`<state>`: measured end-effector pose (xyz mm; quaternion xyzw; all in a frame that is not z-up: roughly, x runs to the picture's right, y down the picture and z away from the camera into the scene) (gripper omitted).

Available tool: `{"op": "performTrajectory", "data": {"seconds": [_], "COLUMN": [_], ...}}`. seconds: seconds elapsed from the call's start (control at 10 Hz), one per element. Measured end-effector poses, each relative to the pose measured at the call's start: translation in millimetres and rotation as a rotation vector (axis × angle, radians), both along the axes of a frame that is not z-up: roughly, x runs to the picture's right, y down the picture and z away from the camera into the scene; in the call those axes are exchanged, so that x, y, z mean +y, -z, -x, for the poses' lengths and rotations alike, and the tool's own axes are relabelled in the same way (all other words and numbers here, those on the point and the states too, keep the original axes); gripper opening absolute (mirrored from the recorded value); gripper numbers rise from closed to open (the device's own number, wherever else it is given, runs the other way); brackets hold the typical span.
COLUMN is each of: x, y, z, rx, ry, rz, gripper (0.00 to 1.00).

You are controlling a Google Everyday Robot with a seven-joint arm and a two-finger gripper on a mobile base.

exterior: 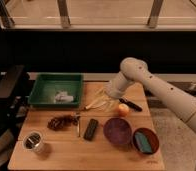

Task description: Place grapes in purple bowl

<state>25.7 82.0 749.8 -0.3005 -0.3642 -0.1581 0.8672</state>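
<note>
Recording the white arm's pincer (110, 96) hanging over the back half of the light wooden surface (66, 156), between ten and eleven o'clock from the round orange-yellow fruit (123, 109) and just beside a pale yellowish curved item (97, 103). Failing to make out the pincer's state, open or closed: cannot tell.

Locating the small bunch of dark reddish-brown grapes (61, 121) lying on the surface at nine o'clock from the round dark purple shallow bowl (117, 131), well apart from it. Noting a thin metal utensil (78, 125) and a flat black rectangular object (91, 128) lying between them. Placing the grapes at six o'clock from the green rectangular plastic tray (56, 76).

Noting the purple bowl sitting at six o'clock from the fruit, near it. Logging a smaller reddish-brown bowl (153, 136) just beside it at four o'clock, holding a teal object (142, 141). Also logging:
- a black-handled utensil (131, 104) lying at two o'clock from the fruit
- a whitish item (63, 96) lying inside the tray
- a round metal cup (33, 142) standing at eight o'clock from the grapes
</note>
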Motion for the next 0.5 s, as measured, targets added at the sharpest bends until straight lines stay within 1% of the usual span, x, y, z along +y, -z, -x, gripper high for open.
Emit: {"op": "performTrajectory", "data": {"seconds": [0.5], "x": [0.5], "y": [0.1], "z": [-3.4], "rx": [0.004], "ry": [-0.001], "rz": [0.002], "gripper": [0.66]}}
